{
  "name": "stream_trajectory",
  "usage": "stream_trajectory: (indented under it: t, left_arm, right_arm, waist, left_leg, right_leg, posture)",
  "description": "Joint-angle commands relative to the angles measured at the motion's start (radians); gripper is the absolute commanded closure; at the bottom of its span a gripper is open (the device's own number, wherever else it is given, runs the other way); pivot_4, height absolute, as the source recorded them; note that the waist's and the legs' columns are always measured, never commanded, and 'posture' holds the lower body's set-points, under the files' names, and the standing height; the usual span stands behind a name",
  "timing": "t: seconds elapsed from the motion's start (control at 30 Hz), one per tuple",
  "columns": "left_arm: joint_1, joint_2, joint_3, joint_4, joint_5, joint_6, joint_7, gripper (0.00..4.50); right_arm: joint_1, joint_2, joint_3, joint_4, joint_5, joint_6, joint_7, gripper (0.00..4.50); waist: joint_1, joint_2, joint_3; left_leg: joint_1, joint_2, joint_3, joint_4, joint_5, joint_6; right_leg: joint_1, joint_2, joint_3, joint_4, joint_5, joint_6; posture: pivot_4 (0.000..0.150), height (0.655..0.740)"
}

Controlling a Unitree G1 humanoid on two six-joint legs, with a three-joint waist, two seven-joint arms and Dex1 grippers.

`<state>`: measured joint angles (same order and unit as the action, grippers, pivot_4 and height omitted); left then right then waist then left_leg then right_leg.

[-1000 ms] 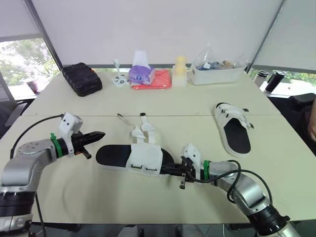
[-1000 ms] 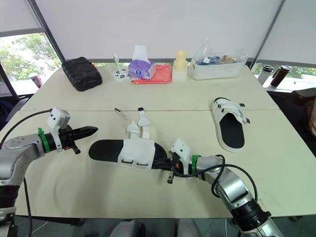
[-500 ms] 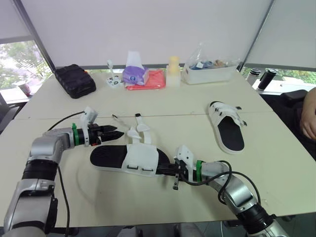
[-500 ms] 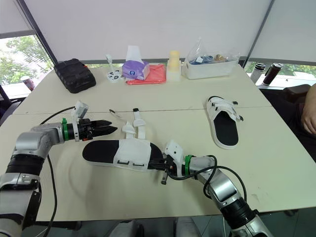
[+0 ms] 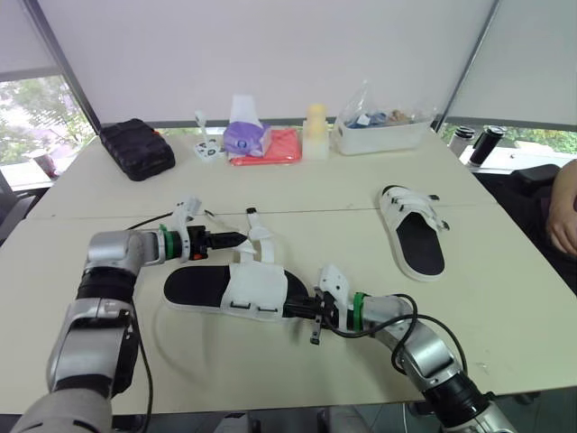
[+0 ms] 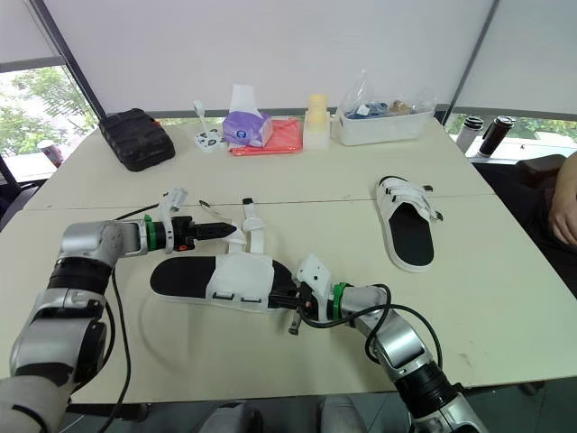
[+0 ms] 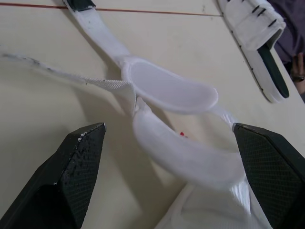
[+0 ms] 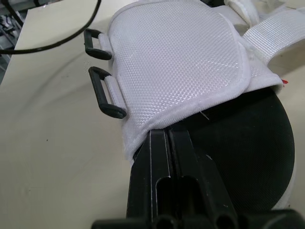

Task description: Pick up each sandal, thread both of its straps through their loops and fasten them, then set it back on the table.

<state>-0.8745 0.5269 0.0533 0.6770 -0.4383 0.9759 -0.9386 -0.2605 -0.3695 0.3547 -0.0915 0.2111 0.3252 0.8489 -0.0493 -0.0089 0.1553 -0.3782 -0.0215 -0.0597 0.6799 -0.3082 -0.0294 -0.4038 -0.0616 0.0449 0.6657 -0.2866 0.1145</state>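
The near sandal (image 5: 233, 290) has a black sole and a white upper and lies in front of me. Its two straps (image 5: 256, 236) are loose and trail toward the table's far side. My left gripper (image 5: 240, 240) stands open right at them, and the white straps (image 7: 167, 88) lie ahead between its two fingers (image 7: 78, 157). My right gripper (image 5: 299, 309) is shut, its tips (image 8: 164, 136) on the black footbed at the upper's edge, beside two black loops (image 8: 106, 95). A second sandal (image 5: 413, 233) lies to the right with its straps fastened.
Along the far edge stand a black case (image 5: 137, 147), a tissue pack (image 5: 245, 135) on a red cloth (image 5: 275, 146), a yellow bottle (image 5: 315, 129) and a clear bin (image 5: 383, 133). Two dark bottles (image 5: 475, 142) and a person's arm (image 5: 565, 209) are at the right.
My left gripper has moved right to the loose straps and opened. The right gripper has stayed shut at the sandal. The camera view has shifted.
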Motion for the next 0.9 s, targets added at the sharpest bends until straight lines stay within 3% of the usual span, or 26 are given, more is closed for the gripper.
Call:
stream_trajectory:
  t: [0.03,0.33,0.43,0.63,0.83,0.9]
  left_arm:
    - [-0.075,-0.032,0.035,0.11,0.019,-0.002,0.068,0.07]
    - [-0.225,-0.125,0.146,0.41,0.04,-0.091,0.275,0.07]
    - [-0.23,-0.137,0.163,0.443,0.05,-0.134,0.292,1.35]
    - [-0.225,-0.127,0.222,0.472,0.033,-0.166,0.32,4.46]
    - [-0.204,-0.099,0.26,0.4,0.015,-0.201,0.258,4.46]
    - [-0.147,-0.082,0.216,0.238,0.041,-0.31,0.186,4.46]
  right_arm:
    - [-0.003,0.017,0.019,0.029,-0.025,0.008,-0.014,4.5]
    - [0.001,0.035,0.009,0.04,-0.035,-0.005,-0.029,4.5]
    - [0.003,0.039,0.009,0.039,-0.038,-0.005,-0.033,4.5]
    - [0.011,0.037,0.005,0.039,-0.039,-0.009,-0.034,4.5]
    - [0.018,0.034,0.008,0.032,-0.039,-0.008,-0.031,4.5]
    - [0.023,0.027,0.004,0.026,-0.038,-0.005,-0.029,4.5]
  waist:
    - [0.001,0.0,0.0]
    - [0.001,0.0,0.0]
    - [0.002,0.0,0.0]
    - [0.002,-0.001,0.0]
    - [0.003,-0.001,0.0]
    - [0.001,-0.001,0.0]
  left_leg:
    - [0.0,0.0,0.0,0.0,0.0,0.0]
    - [0.002,0.0,0.0,-0.001,0.0,0.0]
    - [0.002,0.0,0.0,-0.001,0.0,0.0]
    - [0.002,0.0,0.0,-0.001,0.0,0.0]
    - [0.002,0.0,0.0,-0.001,0.0,0.0]
    - [0.002,0.0,0.0,-0.002,0.0,0.0]
  right_leg:
    - [0.0,0.0,0.0,0.0,0.0,0.0]
    - [0.001,0.0,0.0,0.0,0.0,0.0]
    - [0.002,-0.001,0.0,0.0,0.0,0.0]
    - [0.002,-0.001,0.0,0.0,0.0,0.0]
    - [0.002,-0.001,0.0,0.0,0.0,0.0]
    - [0.001,-0.001,0.0,-0.001,0.0,0.0]
  posture:
    - [0.15,0.74]
    - [0.15,0.74]
    - [0.15,0.74]
    - [0.15,0.74]
    - [0.15,0.74]
    - [0.15,0.74]
